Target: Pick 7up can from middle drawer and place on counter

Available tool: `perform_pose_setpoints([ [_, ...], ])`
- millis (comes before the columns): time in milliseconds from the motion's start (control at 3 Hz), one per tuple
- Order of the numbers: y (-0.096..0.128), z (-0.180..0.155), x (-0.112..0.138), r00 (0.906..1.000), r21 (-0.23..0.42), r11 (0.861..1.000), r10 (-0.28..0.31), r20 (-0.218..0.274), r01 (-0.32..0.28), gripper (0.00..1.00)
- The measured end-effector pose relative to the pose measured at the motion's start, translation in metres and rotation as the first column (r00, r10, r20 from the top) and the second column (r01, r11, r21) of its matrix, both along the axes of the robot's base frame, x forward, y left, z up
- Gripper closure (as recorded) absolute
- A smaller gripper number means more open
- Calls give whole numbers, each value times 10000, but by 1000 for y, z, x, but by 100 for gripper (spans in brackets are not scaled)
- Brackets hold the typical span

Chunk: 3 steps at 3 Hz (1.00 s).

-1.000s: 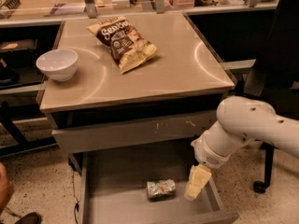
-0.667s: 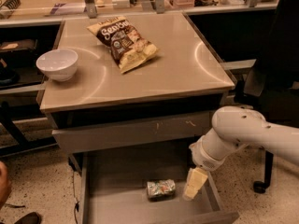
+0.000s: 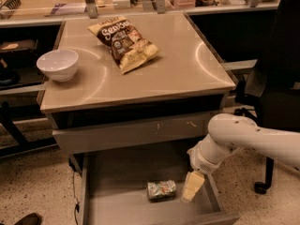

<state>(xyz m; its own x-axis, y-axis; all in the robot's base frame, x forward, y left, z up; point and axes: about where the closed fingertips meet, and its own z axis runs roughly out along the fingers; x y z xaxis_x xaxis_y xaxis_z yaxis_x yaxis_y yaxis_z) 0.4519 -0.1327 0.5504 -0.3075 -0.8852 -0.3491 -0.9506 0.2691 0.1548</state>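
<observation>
The 7up can [image 3: 161, 190] lies on its side on the floor of the open middle drawer [image 3: 117, 196], near its front right. My gripper [image 3: 192, 188] hangs down inside the drawer just to the right of the can, tip close to the floor, with a small gap to the can. The white arm [image 3: 243, 137] reaches in from the right. The beige counter [image 3: 178, 69] is above the drawers.
A brown-and-yellow chip bag [image 3: 124, 41] lies at the back middle of the counter and a white bowl [image 3: 58, 64] at its left. A closed grey drawer front [image 3: 136, 131] overhangs the open drawer. A dark office chair [image 3: 276, 78] stands at the right.
The arm has dropped and drawn in towards the drawer. The gripper has sunk slightly lower and a little left, nearer the can. The can has not moved.
</observation>
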Motion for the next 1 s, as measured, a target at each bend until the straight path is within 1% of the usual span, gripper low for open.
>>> perform_pose_setpoints([
  [333, 22, -16, 9, 9990, 413, 9985, 355, 289, -367, 0],
  [667, 66, -57, 23, 9981, 1199, 9912, 534, 316, -568, 0],
  [1000, 68, -62, 23, 9983, 1249, 9907, 521, 246, -548, 0],
])
